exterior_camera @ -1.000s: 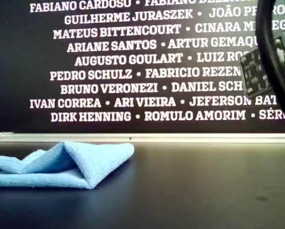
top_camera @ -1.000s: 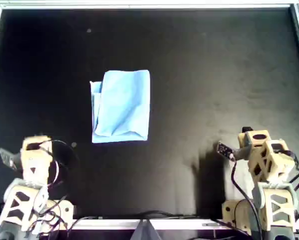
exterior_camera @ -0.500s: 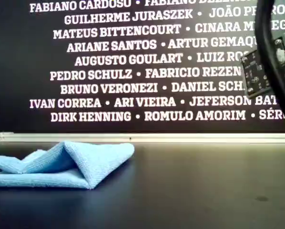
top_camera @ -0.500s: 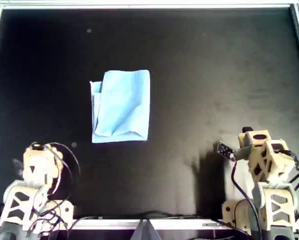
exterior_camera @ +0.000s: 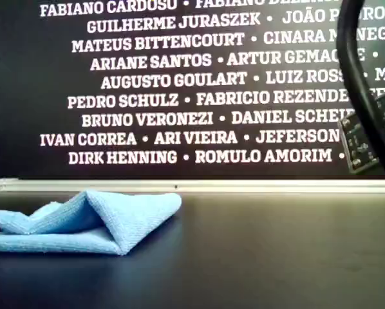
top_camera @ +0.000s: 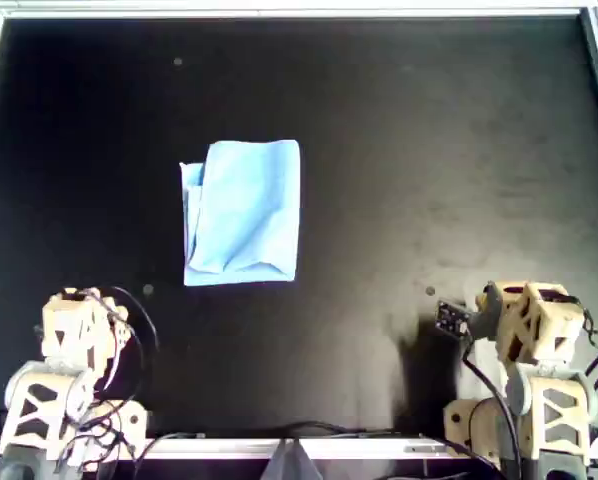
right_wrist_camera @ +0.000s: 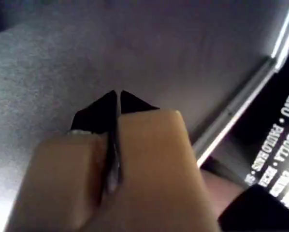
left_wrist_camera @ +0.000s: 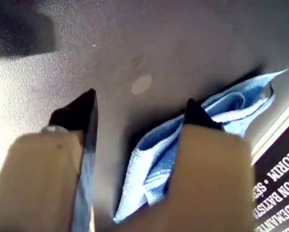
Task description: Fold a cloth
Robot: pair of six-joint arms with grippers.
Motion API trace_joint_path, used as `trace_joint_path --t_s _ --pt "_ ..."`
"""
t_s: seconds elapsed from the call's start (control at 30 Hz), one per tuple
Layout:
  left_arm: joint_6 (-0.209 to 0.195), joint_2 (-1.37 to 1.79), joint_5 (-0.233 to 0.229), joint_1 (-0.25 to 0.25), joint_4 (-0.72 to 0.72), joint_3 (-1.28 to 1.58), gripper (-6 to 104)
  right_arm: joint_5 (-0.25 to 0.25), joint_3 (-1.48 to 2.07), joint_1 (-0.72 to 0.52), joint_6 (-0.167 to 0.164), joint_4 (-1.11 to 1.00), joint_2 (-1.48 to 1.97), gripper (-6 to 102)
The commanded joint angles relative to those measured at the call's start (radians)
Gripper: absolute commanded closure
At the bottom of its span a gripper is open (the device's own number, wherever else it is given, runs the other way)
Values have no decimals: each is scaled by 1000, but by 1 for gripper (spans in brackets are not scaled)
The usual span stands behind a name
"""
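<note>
The light-blue cloth (top_camera: 244, 212) lies folded into a rectangle on the black table, left of centre in the overhead view. In the exterior view it (exterior_camera: 96, 222) sits at the left with its upper layers puffed up. My first gripper (left_wrist_camera: 140, 96) is open and empty above the table, and the cloth (left_wrist_camera: 231, 104) lies beyond it, apart from the fingers. Its arm (top_camera: 74, 330) stands at the overhead view's lower left. My second gripper (right_wrist_camera: 116, 93) is shut and empty over bare table. Its arm (top_camera: 524, 325) stands at the lower right, far from the cloth.
A metal rail (top_camera: 299, 10) frames the table; it also shows in the exterior view (exterior_camera: 244, 185). Behind it is a black wall with white names (exterior_camera: 179, 96). A cable and a small board (exterior_camera: 366, 138) of an arm hang at the exterior view's right.
The arm at the overhead view's lower left has drawn in toward its base. The lower-right arm has sunk toward the front edge. The cloth has not moved.
</note>
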Motion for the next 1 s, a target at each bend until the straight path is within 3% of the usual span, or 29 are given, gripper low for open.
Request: trace_joint_path --t_s 0.0,0.1,0.37,0.77,0.97 --pt "-3 14 2 25 2 0 35 5 15 -14 -8 12 34 94" --pt "-2 14 -6 25 2 0 35 5 15 -18 -8 12 34 94" --pt "-2 17 -150 23 2 0 35 -14 15 -12 8 11 34 94" --pt "-2 18 -155 14 2 0 35 -17 14 -3 8 11 32 94" --pt "-2 20 -156 12 2 0 35 -124 14 -2 -6 11 32 94"
